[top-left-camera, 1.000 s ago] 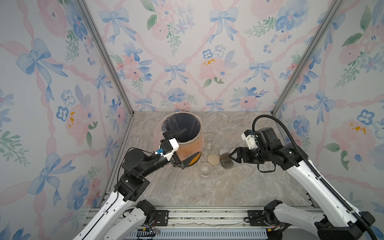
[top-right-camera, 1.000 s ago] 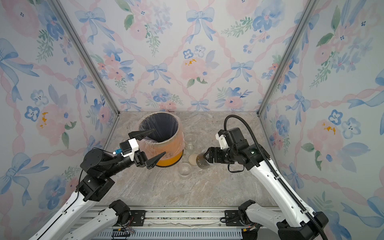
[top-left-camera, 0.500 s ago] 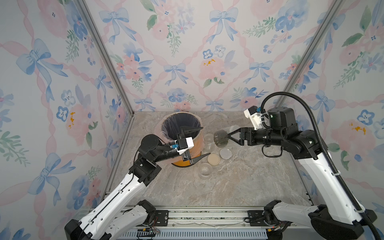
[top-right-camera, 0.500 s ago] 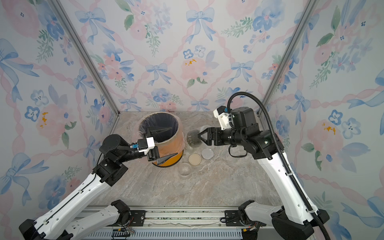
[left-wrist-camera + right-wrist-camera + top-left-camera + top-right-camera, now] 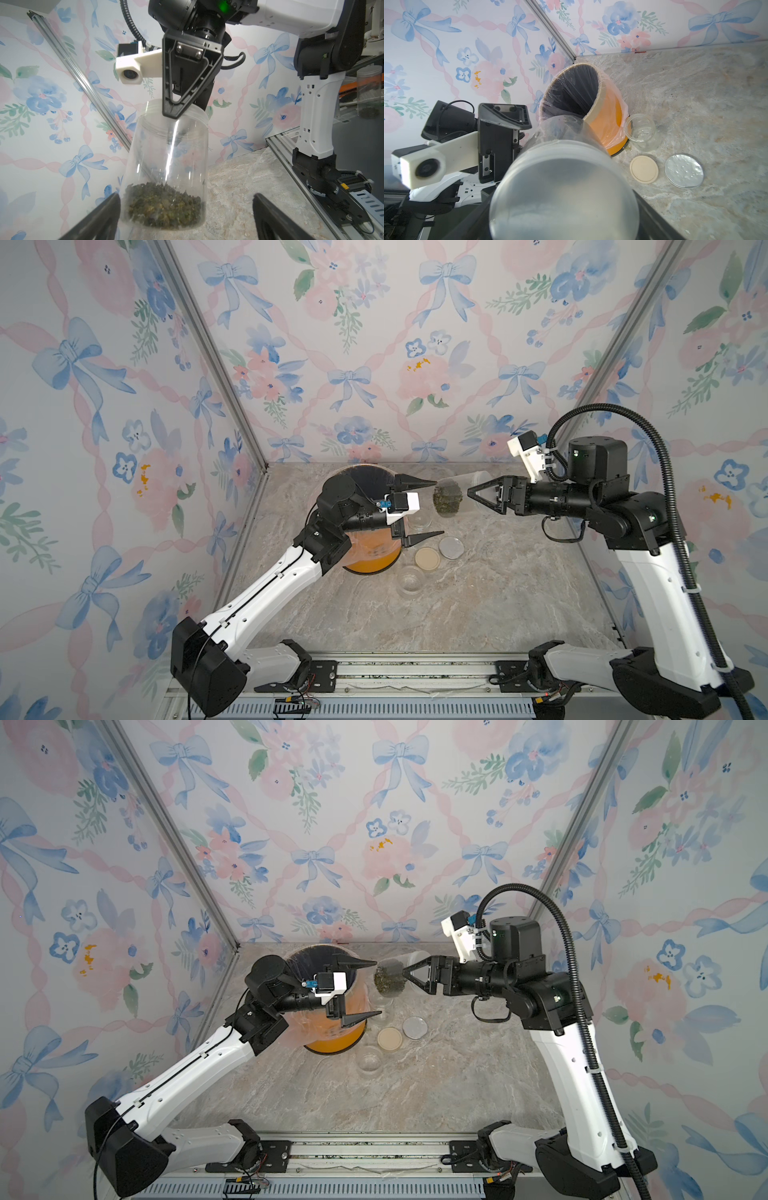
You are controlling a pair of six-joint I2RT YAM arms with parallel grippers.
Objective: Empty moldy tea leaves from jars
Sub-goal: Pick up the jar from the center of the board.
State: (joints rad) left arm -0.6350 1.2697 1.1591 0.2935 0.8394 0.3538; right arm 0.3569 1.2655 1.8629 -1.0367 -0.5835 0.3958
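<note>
Above the desk (image 5: 457, 614), beside the bin (image 5: 374, 560): clear jar (image 5: 459, 489) in mid-air, tilted, base end toward the left arm.
Tea leaves (image 5: 448, 499): dark olive clump, all inside, gathered at that jar's base.
Right gripper (image 5: 469, 492): fingers clamped on the jar's neck end; lid on or off, cannot tell.
Left gripper (image 5: 438, 507): fingers spread wide, one on each side of the jar's base, gripping nothing; contact unclear.
Rear empty jar (image 5: 641, 133): upright, open, just beside the bin.
Front empty jar (image 5: 409, 578): upright on the desk, near the bin's foot.
Beige lid (image 5: 427, 558), silver lid (image 5: 451, 547): flat on the desk, side by side.
</note>
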